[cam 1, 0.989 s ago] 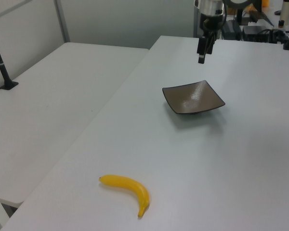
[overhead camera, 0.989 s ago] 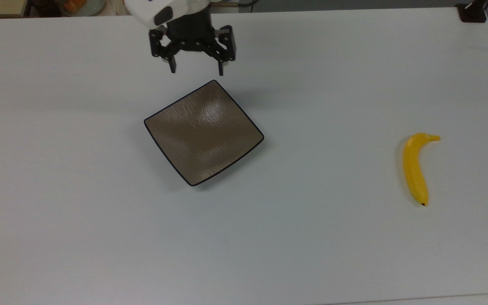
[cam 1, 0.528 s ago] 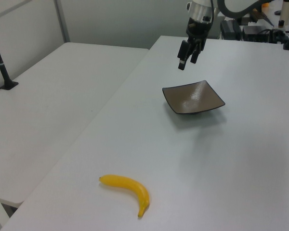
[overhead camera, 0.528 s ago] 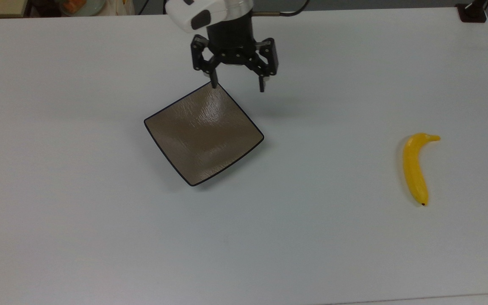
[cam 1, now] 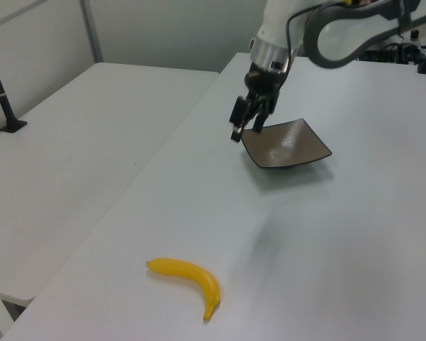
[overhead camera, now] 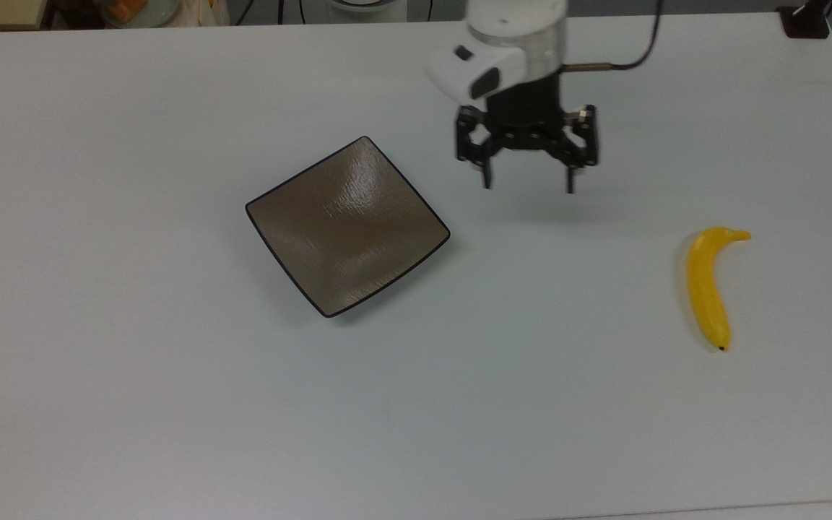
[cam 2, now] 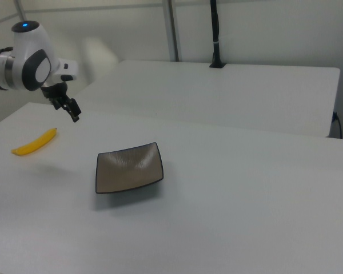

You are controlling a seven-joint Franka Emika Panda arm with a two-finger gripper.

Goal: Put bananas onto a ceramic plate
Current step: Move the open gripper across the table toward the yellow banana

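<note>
A yellow curved banana [overhead camera: 707, 289] lies on the white table at the top view's right, also seen low in the left view [cam 1: 188, 278] and at the right view's left [cam 2: 34, 142]. The square brown ceramic plate [overhead camera: 347, 225] sits empty near the table's middle [cam 1: 285, 144] [cam 2: 128, 168]. My gripper [overhead camera: 529, 188] hangs open above the table between plate and banana, fingers pointing down, holding nothing. In the left view the gripper [cam 1: 241, 133] overlaps the plate's far-left corner. In the right view the gripper [cam 2: 74, 116] is above and to the right of the banana.
A second white table [cam 1: 71, 156] adjoins the work table along the left view's left side, with a black post base [cam 1: 11, 125] on it. Clutter sits beyond the table's far edge [overhead camera: 127, 11]. A black mount [overhead camera: 804, 22] stands at the top view's upper right corner.
The gripper has travelled from behind the plate's far corner to the top view's right and somewhat nearer, toward the banana. It stays open. Banana and plate have not moved.
</note>
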